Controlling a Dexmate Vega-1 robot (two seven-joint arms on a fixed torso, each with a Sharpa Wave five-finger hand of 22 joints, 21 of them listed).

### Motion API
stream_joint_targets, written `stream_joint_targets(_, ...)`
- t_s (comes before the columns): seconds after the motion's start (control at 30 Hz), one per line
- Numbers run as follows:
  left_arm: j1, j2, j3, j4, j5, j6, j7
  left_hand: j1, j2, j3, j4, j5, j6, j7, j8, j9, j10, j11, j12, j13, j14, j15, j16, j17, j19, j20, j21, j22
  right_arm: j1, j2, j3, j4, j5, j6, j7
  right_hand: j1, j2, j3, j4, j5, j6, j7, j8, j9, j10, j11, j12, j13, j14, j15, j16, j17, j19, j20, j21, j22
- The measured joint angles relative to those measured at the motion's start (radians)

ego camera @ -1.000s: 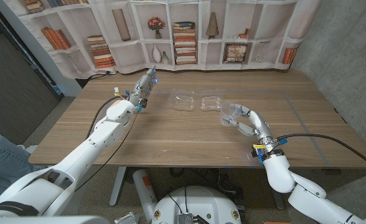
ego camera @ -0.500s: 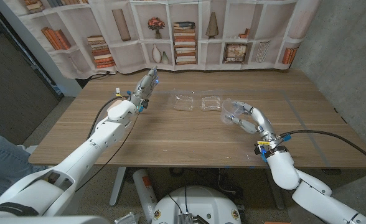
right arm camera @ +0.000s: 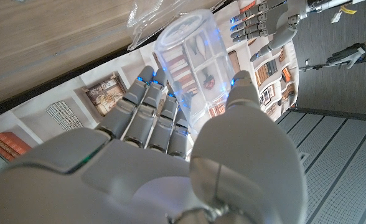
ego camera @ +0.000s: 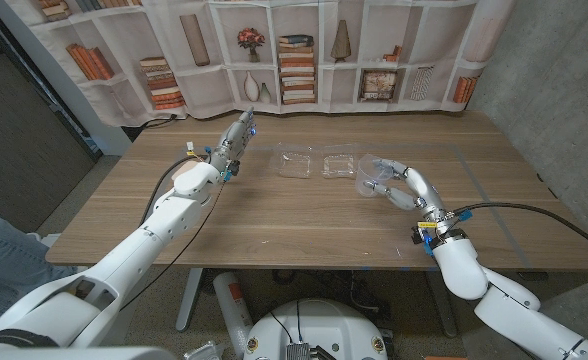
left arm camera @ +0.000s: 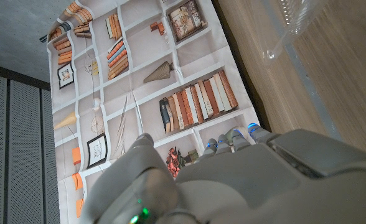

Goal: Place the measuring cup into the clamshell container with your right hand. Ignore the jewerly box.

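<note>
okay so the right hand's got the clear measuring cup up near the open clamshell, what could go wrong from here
1. The measuring cup is smooth clear plastic, held between the right hand's fingers and thumb. It could slip or tilt as the hand moves.
2. The clamshell container looks thin and light, and nothing holds it down. A nudge from the cup or fingers may push it across the table instead of seating the cup.
3. The left hand hangs just beyond the container's other side; overshooting could bring the hands close.

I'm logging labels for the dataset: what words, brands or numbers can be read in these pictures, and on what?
None can be read.
Clear plastic measuring cup held by the right hand: no markings legible.
Clear clamshell container: no label visible.
Printed bookshelf backdrop: book spines too small to read.
</note>
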Motion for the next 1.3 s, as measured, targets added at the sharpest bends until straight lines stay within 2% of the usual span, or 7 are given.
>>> stream_joint_targets(0.67,0.001,0.006,-0.005,-0.002,-0.001,-0.004,-0.008,0.000,0.000,-0.004,0.004,0.000,0.000,0.000,0.000,0.000,0.000,0.000,0.000,0.000,0.000,0.000,0.000,0.000,0.000,0.000,0.000,0.000,0.041,-0.004,0.017,-0.002,0.051,0.011,0.086,-0.004,0.003,0.000,0.000,-0.009,0.003,0.003,0.002,0.000,0.005,-0.005,-0.008,-0.001,0.000,0.000,0.000,0.005,0.005,-0.001,0.000,0.000)
stream_joint_targets(1.2,0.008,0.013,-0.006,-0.023,0.000,-0.005,-0.006,0.000,0.000,-0.007,0.001,0.000,0.000,0.000,0.000,0.000,0.000,0.000,0.000,0.000,0.000,0.000,0.000,0.000,0.000,0.000,0.000,0.000,0.081,-0.019,0.026,0.036,0.105,0.073,0.163,-0.003,0.003,0.009,0.000,-0.023,0.003,0.003,0.000,0.005,0.005,-0.005,-0.016,0.000,0.000,0.000,-0.007,0.005,0.004,-0.001,0.000,0.000)
stream_joint_targets(1.3,0.010,0.013,-0.006,-0.027,0.001,-0.005,0.000,0.000,0.000,-0.007,0.001,0.000,0.000,0.000,0.000,0.000,0.000,0.000,0.000,0.000,0.000,0.000,0.000,0.000,0.000,0.000,0.000,0.000,0.102,-0.019,0.026,0.052,0.110,0.079,0.172,-0.003,0.003,0.009,0.000,-0.023,0.003,0.003,-0.003,0.005,0.005,-0.005,-0.016,0.000,0.000,0.000,-0.007,0.005,0.004,-0.001,0.000,0.000)
